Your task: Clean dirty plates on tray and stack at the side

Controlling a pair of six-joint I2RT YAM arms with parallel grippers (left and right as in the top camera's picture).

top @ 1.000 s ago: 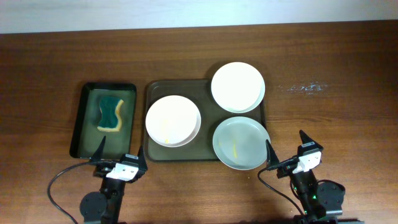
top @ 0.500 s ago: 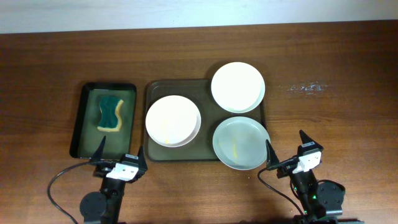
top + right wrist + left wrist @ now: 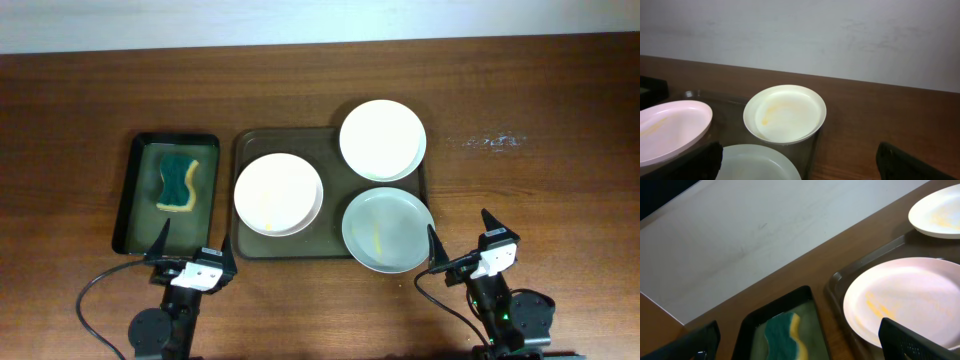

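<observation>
Overhead view: left gripper (image 3: pixel 198 235) and right gripper (image 3: pixel 459 225) stand at the near edge of the table (image 3: pixel 560 190), jaws spread wide, holding nothing. Beyond them, three plates (image 3: pixel 278 194) lie on the tray (image 3: pixel 335 205); a sponge (image 3: pixel 178 182) sits in the black tray (image 3: pixel 128 200) just left of it

Three pale plates (image 3: pixel 278 193), faintly yellow-smeared, lying flat on the dark tray (image 3: pixel 268 146), the right two overhanging its rim.

L wrist view: sponge (image 3: pixel 782 340) cut by btm edge — front plate (image 3: pixel 905 295) cropped at rt. R wrist view: 2 cropped — nearest plate (image 3: pixel 760 162) at btm, left plate (image 3: pixel 670 130) at left.
</observation>
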